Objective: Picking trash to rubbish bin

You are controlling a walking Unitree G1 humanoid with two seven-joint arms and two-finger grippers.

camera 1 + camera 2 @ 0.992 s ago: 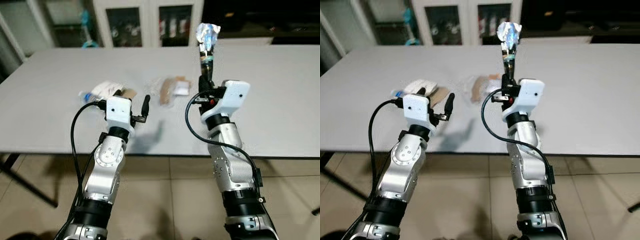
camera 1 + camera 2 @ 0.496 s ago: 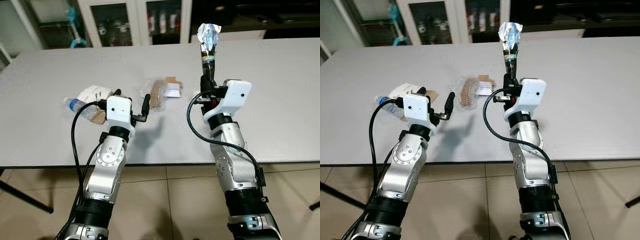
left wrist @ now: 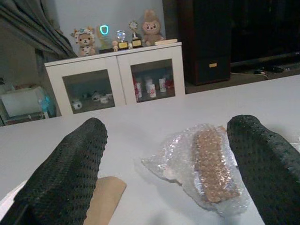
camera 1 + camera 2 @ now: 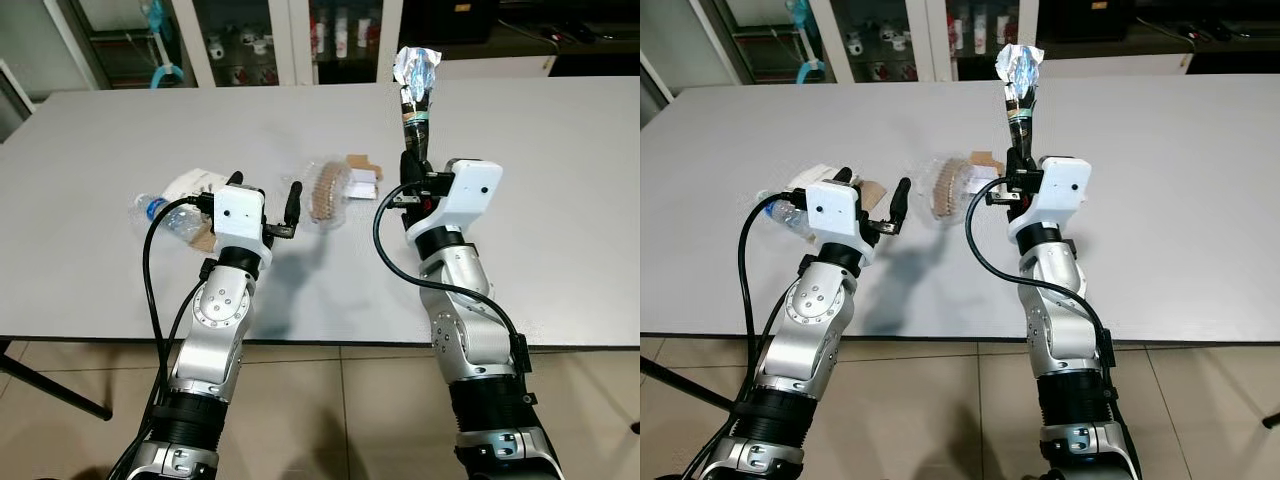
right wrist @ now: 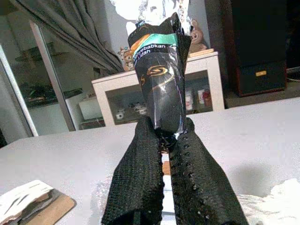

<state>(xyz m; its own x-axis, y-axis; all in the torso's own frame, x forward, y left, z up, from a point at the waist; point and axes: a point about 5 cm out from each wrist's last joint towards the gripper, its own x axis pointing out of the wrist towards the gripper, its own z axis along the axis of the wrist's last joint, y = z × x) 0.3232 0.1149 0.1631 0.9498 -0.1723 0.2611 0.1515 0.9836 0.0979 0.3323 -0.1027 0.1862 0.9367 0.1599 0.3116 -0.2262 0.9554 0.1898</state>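
Presently, a crumpled foil snack wrapper (image 4: pixel 414 95) is held upright, pinched at its lower end in the closed right tool (image 4: pixel 409 165), and judged light, soft and slippery, while the left tool (image 4: pixel 263 204) is spread open and empty above the table (image 4: pixel 560 180), the bubble-wrapped piece (image 4: pixel 325 193) lying at its 1 o'clock.

Home living room: glass-door cabinet (image 3: pixel 117 82), plush toys (image 3: pixel 86 40), trophies (image 3: pixel 135 33).

black snack wrapper (image 5: pixel 161 89) (green band, silver lining), grey table (image 4: pixel 560 180), brown cardboard (image 3: pixel 105 199)
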